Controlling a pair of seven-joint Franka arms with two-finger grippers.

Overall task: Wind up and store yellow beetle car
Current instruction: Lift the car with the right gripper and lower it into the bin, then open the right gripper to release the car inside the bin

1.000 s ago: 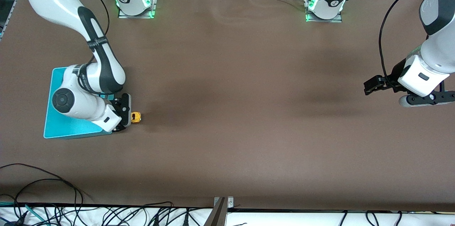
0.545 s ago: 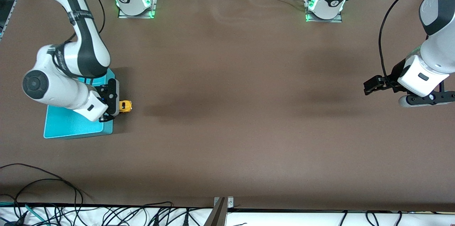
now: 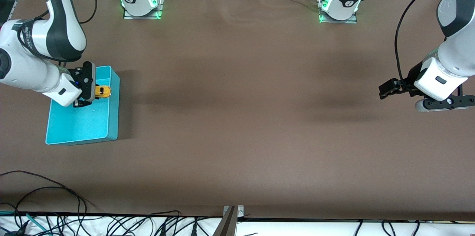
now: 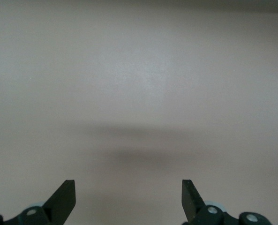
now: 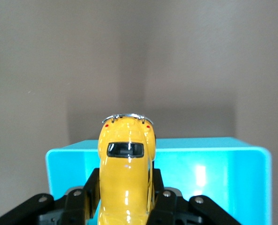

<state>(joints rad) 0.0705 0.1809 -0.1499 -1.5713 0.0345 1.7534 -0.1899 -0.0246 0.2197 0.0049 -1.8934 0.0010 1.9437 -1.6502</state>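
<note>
Over the turquoise bin (image 3: 113,115), at the right arm's end of the brown table (image 3: 237,117), the right tool (image 3: 97,91) pinches the yellow beetle car (image 3: 102,91) by its sides, holding it in the air above the bin's open inside. Well apart from the bin, at the left arm's end, the left tool (image 3: 386,90) waits above bare table, its fingers (image 4: 63,199) spread wide.

In the right wrist view the yellow beetle car (image 5: 125,173) runs off the frame edge between the right gripper (image 5: 124,197) fingers, its wheels unseen. The turquoise bin (image 5: 214,173) is cropped too. The left gripper (image 4: 128,199) shows only its fingertips.
</note>
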